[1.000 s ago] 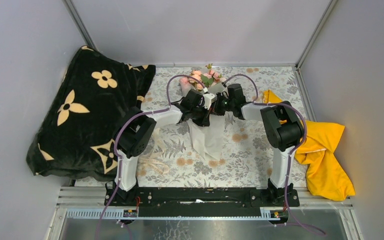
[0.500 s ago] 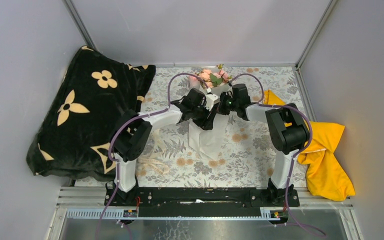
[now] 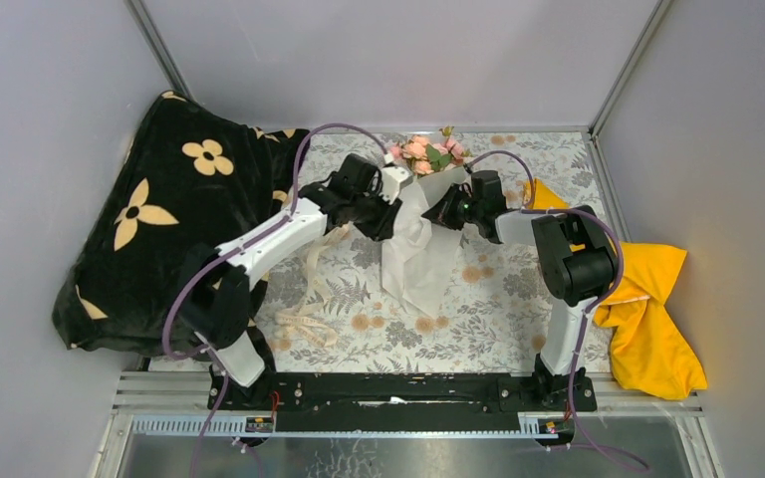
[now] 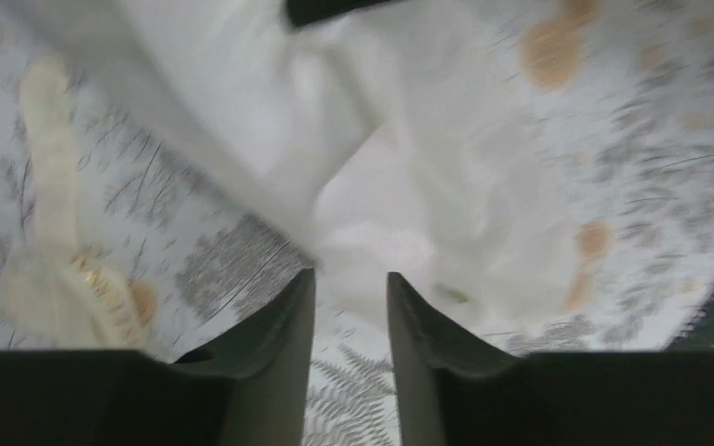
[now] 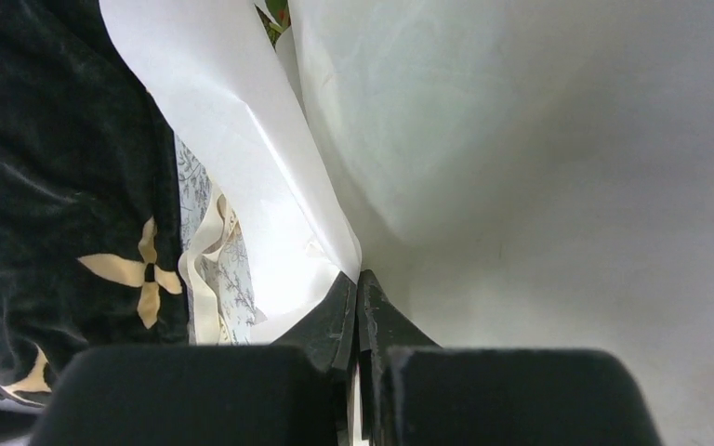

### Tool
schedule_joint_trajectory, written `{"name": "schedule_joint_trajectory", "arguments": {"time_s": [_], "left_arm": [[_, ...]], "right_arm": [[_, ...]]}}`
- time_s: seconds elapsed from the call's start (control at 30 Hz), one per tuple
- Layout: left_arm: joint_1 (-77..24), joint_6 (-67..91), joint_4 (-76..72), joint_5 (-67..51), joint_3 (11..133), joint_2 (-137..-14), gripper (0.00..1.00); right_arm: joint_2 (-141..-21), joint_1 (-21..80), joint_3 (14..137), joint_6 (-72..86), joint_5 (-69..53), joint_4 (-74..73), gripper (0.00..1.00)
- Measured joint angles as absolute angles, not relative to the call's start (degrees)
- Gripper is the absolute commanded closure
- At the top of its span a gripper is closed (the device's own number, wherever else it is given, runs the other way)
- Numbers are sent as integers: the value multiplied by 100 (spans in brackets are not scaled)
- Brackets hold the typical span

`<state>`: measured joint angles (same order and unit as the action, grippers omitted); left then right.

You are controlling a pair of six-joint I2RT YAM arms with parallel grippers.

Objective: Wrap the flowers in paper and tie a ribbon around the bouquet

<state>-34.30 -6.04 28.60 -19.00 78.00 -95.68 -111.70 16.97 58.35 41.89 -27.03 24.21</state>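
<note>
Top external view: one bouquet (image 3: 416, 261), pink roses (image 3: 424, 152) in a crumpled white paper (image 5: 242, 139) cone, lies mid-bench (image 3: 518, 299), blooms far. One cream ribbon (image 3: 311, 299) loops at its left. Of the two arms, the left end effector (image 4: 351, 275) is released and the right end effector (image 5: 357, 276) is clenched on the paper.

**Setting:** robotics lab test cell, tabletop.
**Enclosure:** plain grey panel walls (image 3: 408, 60) joined by aluminium corner posts (image 3: 162, 50).
**Fixtures:** left arm (image 3: 259, 244) and right arm (image 3: 568, 259) bolted to a black mounting rail (image 3: 398, 393) on a slotted metal frame (image 3: 408, 424). Purple cables (image 3: 334, 126) run exposed.
**Staged props:** floral tablecloth (image 3: 478, 319), black blanket (image 3: 159, 229), yellow cloth (image 3: 647, 319), bouquet (image 3: 413, 264).
</note>
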Motion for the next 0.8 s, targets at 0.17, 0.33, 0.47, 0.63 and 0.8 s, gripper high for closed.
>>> {"name": "schedule_joint_trajectory", "arguments": {"time_s": [0.17,0.33,0.47,0.63,0.8], "left_arm": [[-2985,-432,2880,-1590,7332,-10294,63],[-3098,-305,2856,-1667,7177,-10785,59],[-3579,-346,2462,-1732,7085,-10512,58],[-4171,-510,1964,-1758,7013,-10237,56],[-4399,-705,1831,-1581,7039,-10466,49]], "right_arm": [[-11170,1688,5756,4268,-2700,2561,100],[-11170,1686,5623,4368,-2657,2744,100],[-11170,1682,5507,4462,-2598,2910,100],[-11159,1664,5280,4598,-2443,3122,100],[-11021,1656,5039,4764,-2276,3371,74]]}}
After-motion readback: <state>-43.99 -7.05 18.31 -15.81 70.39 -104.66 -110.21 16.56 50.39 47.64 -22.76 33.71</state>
